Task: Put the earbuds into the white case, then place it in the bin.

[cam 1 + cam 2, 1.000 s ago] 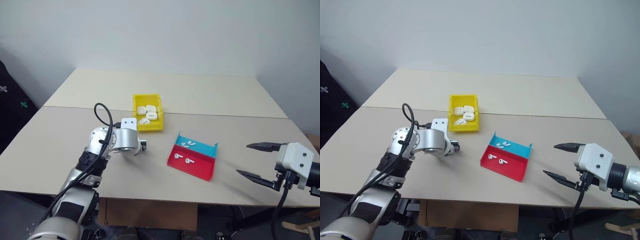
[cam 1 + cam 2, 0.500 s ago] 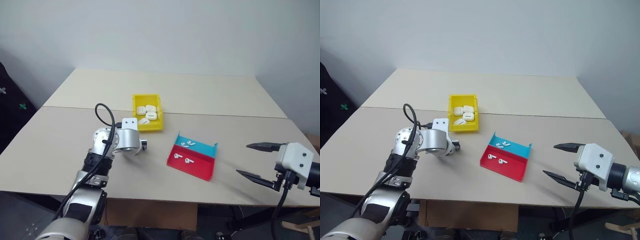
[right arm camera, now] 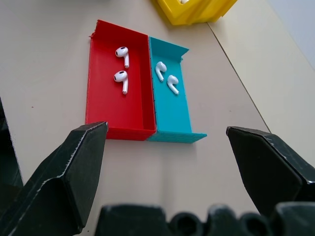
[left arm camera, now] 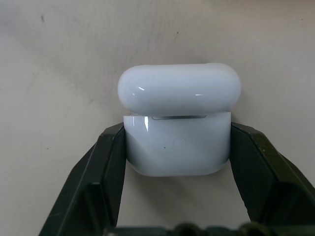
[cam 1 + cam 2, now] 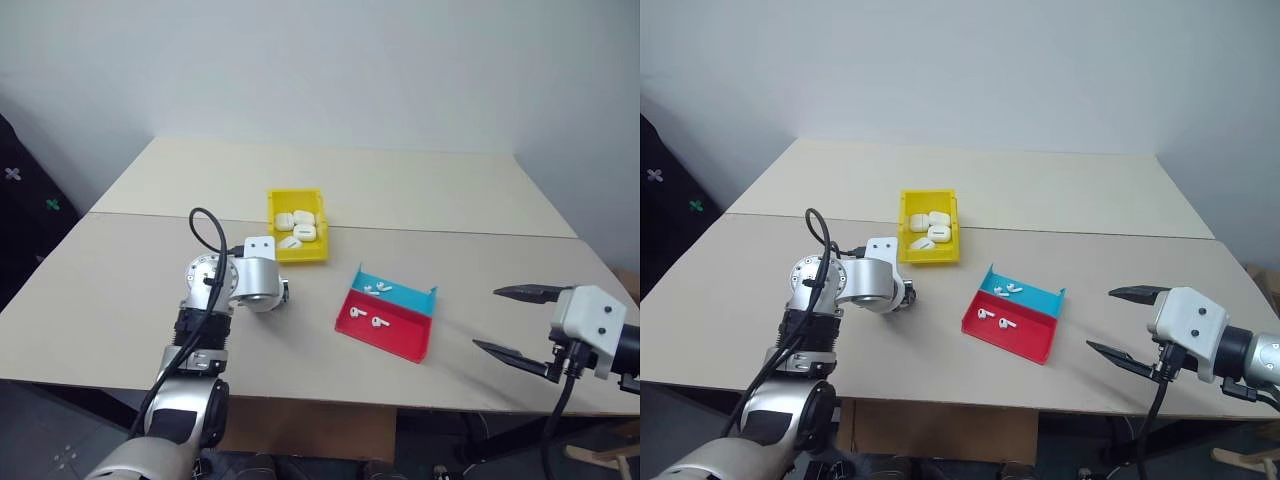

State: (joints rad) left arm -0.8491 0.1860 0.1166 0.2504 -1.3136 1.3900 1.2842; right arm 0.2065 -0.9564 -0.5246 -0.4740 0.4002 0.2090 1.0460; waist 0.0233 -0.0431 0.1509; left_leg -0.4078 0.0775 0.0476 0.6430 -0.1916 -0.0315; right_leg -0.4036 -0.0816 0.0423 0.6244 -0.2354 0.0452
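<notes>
Left gripper point(image 4: 178, 147) is clamped on the white case point(image 4: 178, 125) at the bin's point(image 5: 272, 212) 7 o'clock — lid ajar. Right gripper point(image 3: 172, 162) gapes wide; next, grab earbuds point(image 3: 122, 66) from the red tray point(image 3: 98, 105).

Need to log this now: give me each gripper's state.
Left gripper: closed on the white case, lid open.
Right gripper: open, empty.

White case point(image 4: 177, 132) upright between fingers point(image 4: 110, 162)
</notes>
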